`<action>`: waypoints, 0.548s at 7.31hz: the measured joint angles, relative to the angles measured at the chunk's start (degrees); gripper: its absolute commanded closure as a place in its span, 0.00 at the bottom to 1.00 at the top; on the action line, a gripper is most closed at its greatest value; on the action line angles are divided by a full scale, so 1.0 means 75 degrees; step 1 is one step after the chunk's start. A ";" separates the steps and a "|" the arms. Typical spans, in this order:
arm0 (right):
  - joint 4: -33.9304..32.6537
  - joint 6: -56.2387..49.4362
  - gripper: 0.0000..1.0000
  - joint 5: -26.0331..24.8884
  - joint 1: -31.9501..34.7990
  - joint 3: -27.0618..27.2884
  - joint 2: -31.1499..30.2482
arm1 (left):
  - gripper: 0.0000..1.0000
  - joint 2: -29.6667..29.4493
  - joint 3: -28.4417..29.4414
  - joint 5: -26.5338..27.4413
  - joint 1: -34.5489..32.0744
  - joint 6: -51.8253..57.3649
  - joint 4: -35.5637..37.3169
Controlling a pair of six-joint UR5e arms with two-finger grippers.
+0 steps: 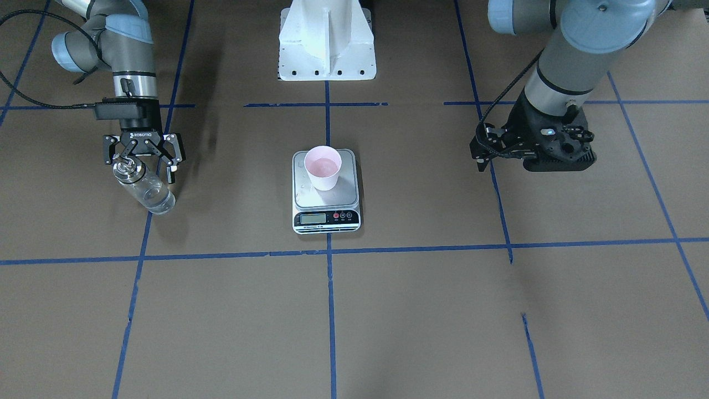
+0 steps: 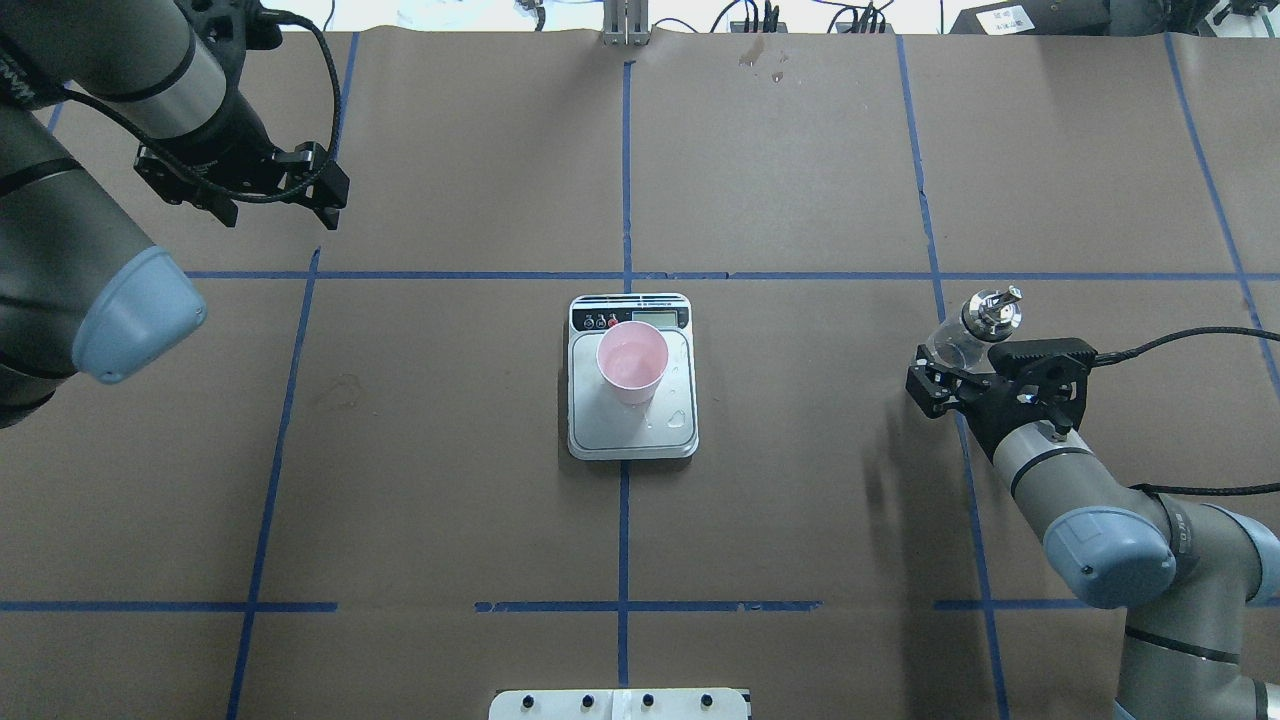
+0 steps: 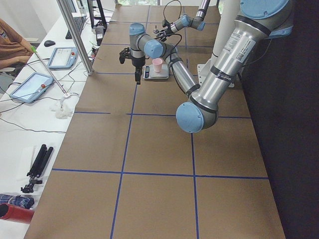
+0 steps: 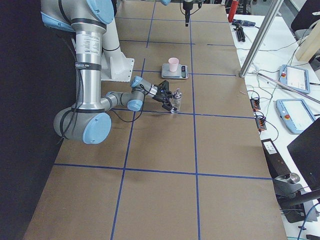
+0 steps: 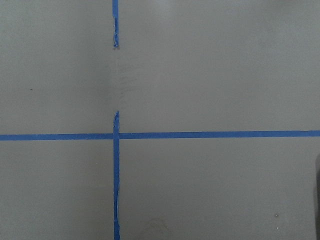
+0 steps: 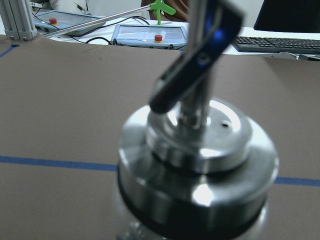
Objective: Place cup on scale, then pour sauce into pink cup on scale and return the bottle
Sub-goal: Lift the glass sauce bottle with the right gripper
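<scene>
While the front view has the cup (image 1: 324, 169) upright on the scale (image 1: 348, 189) at mid-table, the bottle (image 1: 148, 191) stands on the brown table (image 1: 421, 310) with the right gripper (image 1: 143, 169) spread wide about its collar. Overhead, the left gripper (image 2: 330, 195) hovers well apart from the scale; its fingers are parted wide. Its wrist camera shows only table and blue tape (image 5: 200, 134). The right wrist camera fills with the bottle's blurred silver cap (image 6: 200, 150).
</scene>
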 measured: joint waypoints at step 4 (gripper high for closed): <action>0.0015 -0.0002 0.94 0.0029 0.0150 -0.0206 0.0233 | 0.00 -0.0014 0.0027 0.0000 0.0012 0.0000 -0.0018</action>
